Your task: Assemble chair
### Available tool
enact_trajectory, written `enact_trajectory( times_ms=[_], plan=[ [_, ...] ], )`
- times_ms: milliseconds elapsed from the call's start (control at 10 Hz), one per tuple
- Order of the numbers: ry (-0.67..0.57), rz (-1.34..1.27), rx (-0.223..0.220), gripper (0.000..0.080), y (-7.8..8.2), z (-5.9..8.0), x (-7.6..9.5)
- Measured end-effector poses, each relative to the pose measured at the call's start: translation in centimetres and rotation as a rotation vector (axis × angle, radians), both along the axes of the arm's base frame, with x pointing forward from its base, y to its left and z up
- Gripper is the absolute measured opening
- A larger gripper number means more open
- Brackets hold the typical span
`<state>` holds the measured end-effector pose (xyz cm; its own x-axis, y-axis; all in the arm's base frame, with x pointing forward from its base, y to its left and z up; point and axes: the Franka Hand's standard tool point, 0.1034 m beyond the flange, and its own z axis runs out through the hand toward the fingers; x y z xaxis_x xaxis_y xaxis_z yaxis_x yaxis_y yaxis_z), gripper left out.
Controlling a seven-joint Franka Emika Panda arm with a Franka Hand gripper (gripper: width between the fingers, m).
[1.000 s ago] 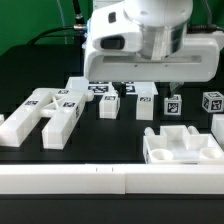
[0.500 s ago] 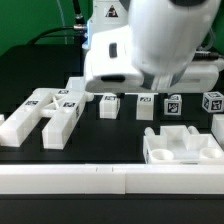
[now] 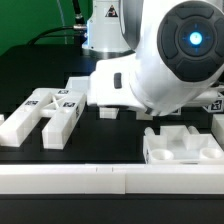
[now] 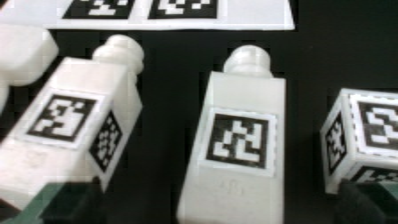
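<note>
Arm: white body (image 3: 170,65) fills the exterior view's centre and right, low over the black bench (image 3: 30,65).
End effector (image 4: 214,198): jaws spread wide with nothing held; two dark fingers edge into the wrist view.
Long bars (image 3: 45,112): on the exterior view's left, close together, tags up.
Seat block (image 3: 180,148): front, exterior view's right, slots up, apart from the bars.
Small cube (image 3: 108,112): just under the arm.
Pegged pieces (image 4: 80,120): two under the wrist, side by side, not touching, tags up.
Tagged cube (image 4: 365,135): beside them.
Marker board (image 4: 151,10): past their peg ends.
</note>
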<state>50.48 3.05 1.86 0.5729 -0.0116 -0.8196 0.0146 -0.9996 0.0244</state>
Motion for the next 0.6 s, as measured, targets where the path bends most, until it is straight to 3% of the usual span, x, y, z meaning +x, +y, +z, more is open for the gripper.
enact_trajectory(
  times_ms=[400,500,600],
  plan=[
    [-0.008,0.002,0.000,0.0648,0.0,-1.3,-0.5],
    [-0.008,0.002,0.000,0.0610,0.0,-1.3,-0.4],
    [-0.008,0.002,0.000,0.0473,0.0,-1.3,-0.4]
  ],
)
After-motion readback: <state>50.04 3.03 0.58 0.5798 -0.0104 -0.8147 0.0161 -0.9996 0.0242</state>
